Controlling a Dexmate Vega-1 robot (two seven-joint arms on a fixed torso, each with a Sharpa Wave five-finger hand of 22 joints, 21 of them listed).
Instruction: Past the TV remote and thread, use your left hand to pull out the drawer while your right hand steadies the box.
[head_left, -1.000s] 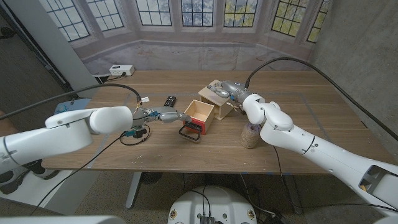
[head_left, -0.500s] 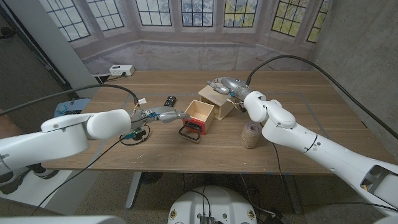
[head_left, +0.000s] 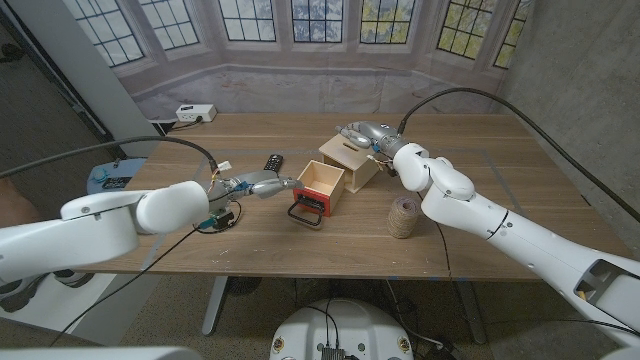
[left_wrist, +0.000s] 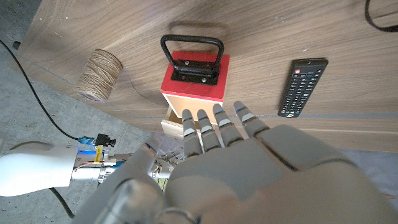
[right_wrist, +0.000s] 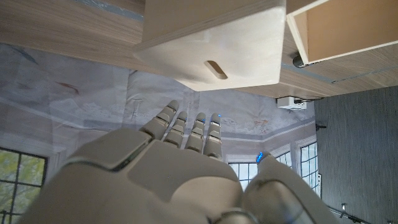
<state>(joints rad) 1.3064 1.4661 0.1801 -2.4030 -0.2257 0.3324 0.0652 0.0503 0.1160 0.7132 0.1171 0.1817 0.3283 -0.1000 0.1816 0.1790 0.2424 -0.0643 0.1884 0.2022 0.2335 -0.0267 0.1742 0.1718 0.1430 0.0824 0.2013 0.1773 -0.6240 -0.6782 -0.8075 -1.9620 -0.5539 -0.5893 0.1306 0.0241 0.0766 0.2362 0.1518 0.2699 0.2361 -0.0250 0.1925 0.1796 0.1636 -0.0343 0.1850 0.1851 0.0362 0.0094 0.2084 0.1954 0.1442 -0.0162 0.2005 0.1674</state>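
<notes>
The light wooden box (head_left: 352, 160) stands mid-table with its drawer (head_left: 320, 184) pulled out toward me. The drawer's red front (head_left: 308, 208) carries a black handle (left_wrist: 191, 53). My left hand (head_left: 262, 184) hovers beside the drawer's left side, fingers straight and apart, holding nothing. Its fingertips (left_wrist: 214, 121) reach over the drawer in the left wrist view. My right hand (head_left: 362, 134) hangs open just above the box's far edge, off the slotted top (right_wrist: 211, 50). The TV remote (head_left: 272, 162) lies left of the box. The thread spool (head_left: 404, 216) stands to its right.
A black cable loop with a small blue part (head_left: 217, 215) lies under my left forearm. A white power strip (head_left: 195, 113) sits at the far left corner. A blue object (head_left: 110, 178) lies off the table's left edge.
My right hand has lifted off the box top and drawn back toward the far edge. My left hand has risen slightly; it stays beside the drawer.
</notes>
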